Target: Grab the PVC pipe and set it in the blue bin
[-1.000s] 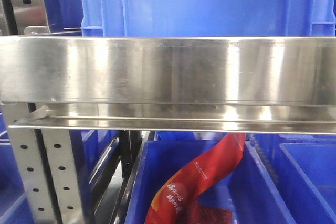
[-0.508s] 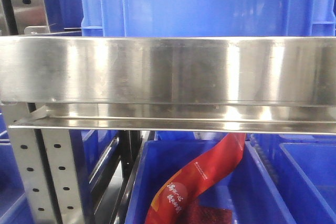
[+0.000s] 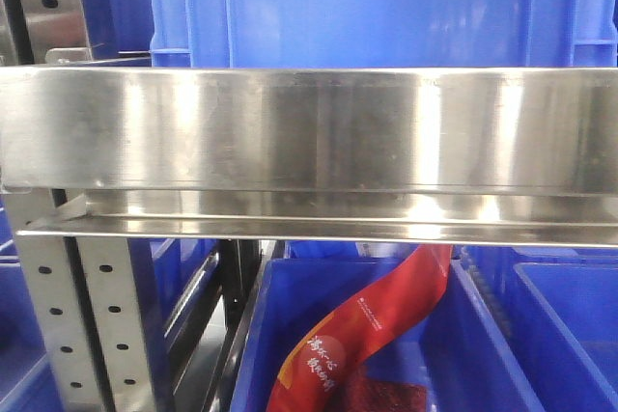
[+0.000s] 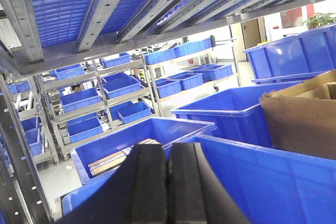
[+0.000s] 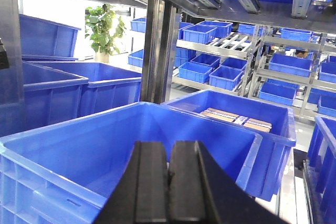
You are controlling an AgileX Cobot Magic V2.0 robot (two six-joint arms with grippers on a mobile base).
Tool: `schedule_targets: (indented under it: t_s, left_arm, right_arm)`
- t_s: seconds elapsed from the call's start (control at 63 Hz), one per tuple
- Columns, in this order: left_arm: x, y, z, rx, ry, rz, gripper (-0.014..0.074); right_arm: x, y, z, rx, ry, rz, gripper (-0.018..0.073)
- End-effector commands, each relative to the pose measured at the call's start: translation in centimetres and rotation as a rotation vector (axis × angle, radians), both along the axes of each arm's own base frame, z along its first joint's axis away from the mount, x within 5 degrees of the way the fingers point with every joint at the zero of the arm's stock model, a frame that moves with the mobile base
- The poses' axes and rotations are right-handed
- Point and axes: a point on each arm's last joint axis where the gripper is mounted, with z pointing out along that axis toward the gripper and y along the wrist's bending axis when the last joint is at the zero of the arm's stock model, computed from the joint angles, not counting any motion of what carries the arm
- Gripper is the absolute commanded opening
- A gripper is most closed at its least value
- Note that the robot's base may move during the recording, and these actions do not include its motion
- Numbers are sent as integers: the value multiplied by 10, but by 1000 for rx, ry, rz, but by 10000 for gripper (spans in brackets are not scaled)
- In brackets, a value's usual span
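No PVC pipe shows in any view. My left gripper (image 4: 168, 148) is shut with nothing between its black fingers. It points over the rim of a large blue bin (image 4: 262, 156). My right gripper (image 5: 169, 145) is also shut and holds nothing. It hangs above the open inside of another blue bin (image 5: 79, 145). In the front view neither gripper appears. There a blue bin (image 3: 463, 344) on the lower shelf holds a red printed package (image 3: 372, 320).
A wide steel shelf beam (image 3: 309, 127) crosses the front view, with a blue crate (image 3: 386, 7) on top. A brown cardboard box (image 4: 299, 119) sits right of my left gripper. Bins with flat boxes (image 5: 236, 119) and a steel upright (image 5: 157, 51) stand beyond. Shelf rails run close overhead.
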Motion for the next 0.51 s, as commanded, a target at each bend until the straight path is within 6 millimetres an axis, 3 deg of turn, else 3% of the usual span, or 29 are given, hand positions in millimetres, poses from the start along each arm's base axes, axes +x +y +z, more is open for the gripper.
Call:
schedule_targets:
  t_s: [0.0,0.111,0.222,0.492]
  left_arm:
    - [-2,5,5,31,-52,16,-111]
    - [1,14,10,165,-181,69,-111]
    - [6,38,18,313,-311,176,-111]
    - [-2,73,36,409,-427,312,-111]
  right_arm:
    - [-2,-1,1,-5,-18,-5,-168]
    - [-2,-1,1,-5,-18,-5,-168]
    - [-2,-1,1,-5,-18,-5,-168]
    - [-2,-1,1,-5,-18,-5,-168]
